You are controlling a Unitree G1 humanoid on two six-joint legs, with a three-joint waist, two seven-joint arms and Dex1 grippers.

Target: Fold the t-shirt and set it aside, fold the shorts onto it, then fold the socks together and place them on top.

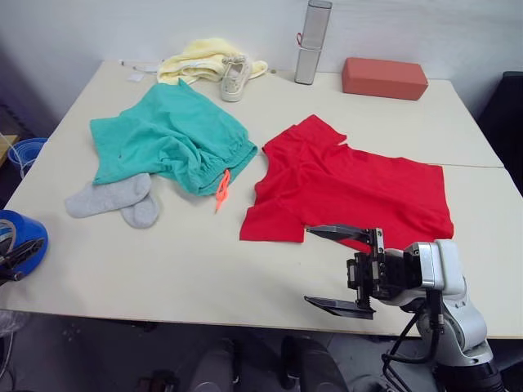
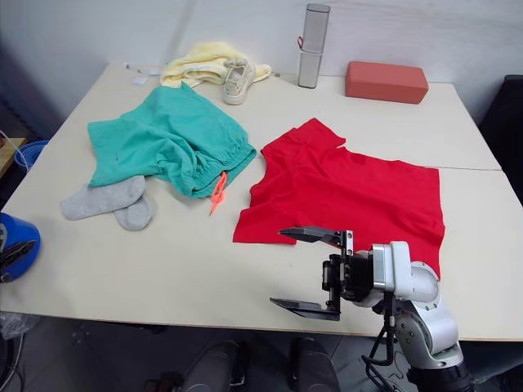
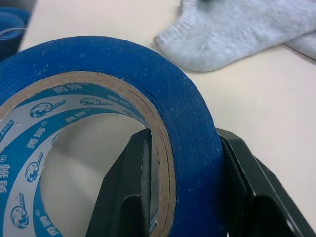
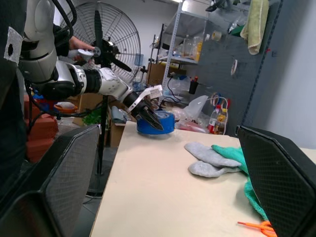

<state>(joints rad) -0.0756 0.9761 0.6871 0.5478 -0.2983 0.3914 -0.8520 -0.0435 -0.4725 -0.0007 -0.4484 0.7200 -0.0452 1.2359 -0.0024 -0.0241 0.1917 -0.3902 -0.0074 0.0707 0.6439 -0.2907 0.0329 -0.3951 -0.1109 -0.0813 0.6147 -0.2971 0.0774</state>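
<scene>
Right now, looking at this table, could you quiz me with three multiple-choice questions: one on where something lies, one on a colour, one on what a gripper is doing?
1. Where do the socks lie?
A. on the t-shirt
B. by the shorts, at their near edge
C. beside the red block

2. What colour is the shorts' drawstring?
A. neon orange
B. white
C. black

3. What is the left gripper doing?
A. hanging open over the table
B. gripping a sock
C. shut on a roll of blue tape

Answers:
1 B: the grey pair rests against the teal shorts, well apart from the red t-shirt.
2 A: the cord trails orange from the waistband.
3 C: its two fingers clamp the wall of the roll of blue tape; the right gripper is the one that stands open.
</scene>
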